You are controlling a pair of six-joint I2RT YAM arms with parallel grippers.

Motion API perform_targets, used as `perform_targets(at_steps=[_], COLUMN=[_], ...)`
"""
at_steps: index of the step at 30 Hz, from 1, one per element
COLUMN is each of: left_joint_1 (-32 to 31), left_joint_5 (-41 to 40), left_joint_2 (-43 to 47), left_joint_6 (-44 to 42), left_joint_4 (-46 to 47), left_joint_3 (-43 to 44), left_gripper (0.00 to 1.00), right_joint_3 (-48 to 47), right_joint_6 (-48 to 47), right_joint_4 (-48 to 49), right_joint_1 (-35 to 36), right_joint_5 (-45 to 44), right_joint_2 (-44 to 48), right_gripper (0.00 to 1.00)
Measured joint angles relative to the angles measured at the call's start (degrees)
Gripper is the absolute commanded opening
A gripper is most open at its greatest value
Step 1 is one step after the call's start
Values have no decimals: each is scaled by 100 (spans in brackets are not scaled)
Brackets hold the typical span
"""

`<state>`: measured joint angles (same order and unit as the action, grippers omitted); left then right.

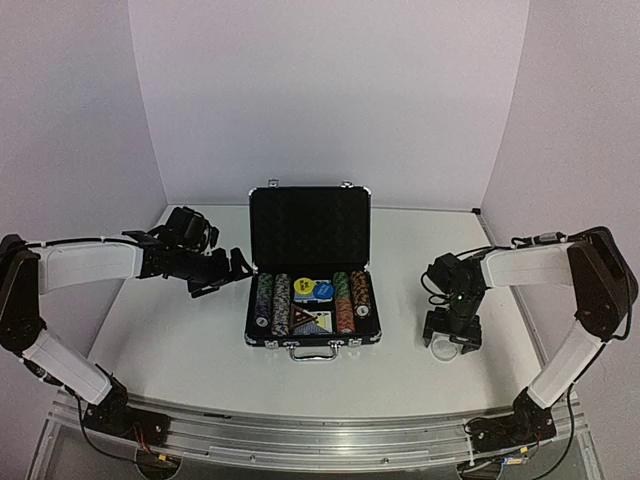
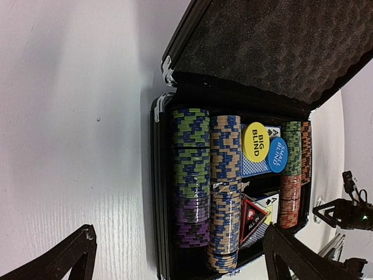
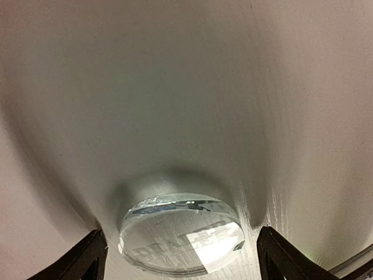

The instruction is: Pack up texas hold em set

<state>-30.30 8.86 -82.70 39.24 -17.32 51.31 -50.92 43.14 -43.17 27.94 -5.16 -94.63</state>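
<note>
Right gripper straddled the clear disc lying flat on the table, jaws apart (neither finger touching it). Left gripper hung wide open beside the open case at the table's middle.

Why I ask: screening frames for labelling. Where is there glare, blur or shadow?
Right wrist: the clear round disc carries a white glare patch, lettering faint, soft shadow around it. Left wrist: sharp, yellow round disc legible, black silver-edged briefcase dim inside. Top external: soft, evenly lit.
</note>
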Motion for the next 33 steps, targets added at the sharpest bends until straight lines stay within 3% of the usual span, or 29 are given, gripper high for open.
perform_targets(at_steps=[17,27,33], left_joint_1=[0,0,0], left_joint_5=[-3,-9,-62], left_joint_2=[0,0,0], left_joint_6=[23,26,24], left_joint_4=[-7,-18,-32], left_joint_3=[0,0,0], left_gripper=[100,100,100], right_joint_3=[35,-144,-1495], right_joint_6=[36,-67,-396], right_joint_4=[122,-192,-513], right_joint_1=[-39,-23,551], right_joint_5=[108,84,50], right_joint_2=[-50,176,313], right_gripper=[42,35,35])
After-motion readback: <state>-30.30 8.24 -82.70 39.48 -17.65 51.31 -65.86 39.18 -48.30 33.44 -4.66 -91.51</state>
